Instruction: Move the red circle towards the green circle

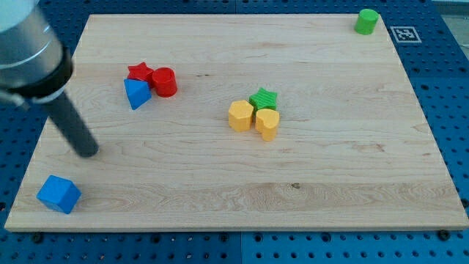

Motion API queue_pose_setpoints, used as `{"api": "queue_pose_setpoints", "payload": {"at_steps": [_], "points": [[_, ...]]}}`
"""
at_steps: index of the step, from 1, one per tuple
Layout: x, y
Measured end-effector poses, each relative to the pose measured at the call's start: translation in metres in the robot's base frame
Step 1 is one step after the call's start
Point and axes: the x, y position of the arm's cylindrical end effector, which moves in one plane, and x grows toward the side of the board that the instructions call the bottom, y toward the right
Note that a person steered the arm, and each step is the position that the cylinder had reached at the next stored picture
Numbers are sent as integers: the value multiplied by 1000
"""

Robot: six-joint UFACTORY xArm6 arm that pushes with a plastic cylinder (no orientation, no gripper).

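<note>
Moving my tip (88, 152), below and left of red circle (164, 81); no readable writing.

Red blocks: two (star (139, 72), circle (164, 81)); blue two (136, 94) (58, 193); green two (264, 98) (366, 21); yellow two (240, 115) (267, 123)

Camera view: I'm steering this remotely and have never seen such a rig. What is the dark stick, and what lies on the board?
The dark stick is the end of a robot arm. It has no gripper and holds nothing; my tip only slides along and pushes blocks. The single camera looks down on a wooden board. The tip is near the view's left edge, touching nothing. Up and right of it sit the red circle, a red star and a blue triangle, close together. The green circle stands alone at the view's top right. Mid-board are a green star, a yellow hexagon and a second yellow block. A blue cube lies bottom left.
</note>
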Motion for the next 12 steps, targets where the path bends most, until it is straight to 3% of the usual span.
{"api": "queue_pose_setpoints", "payload": {"at_steps": [3, 7, 9, 10, 12], "points": [[-85, 28], [-186, 186], [-176, 193], [-145, 181], [-139, 226]]}}
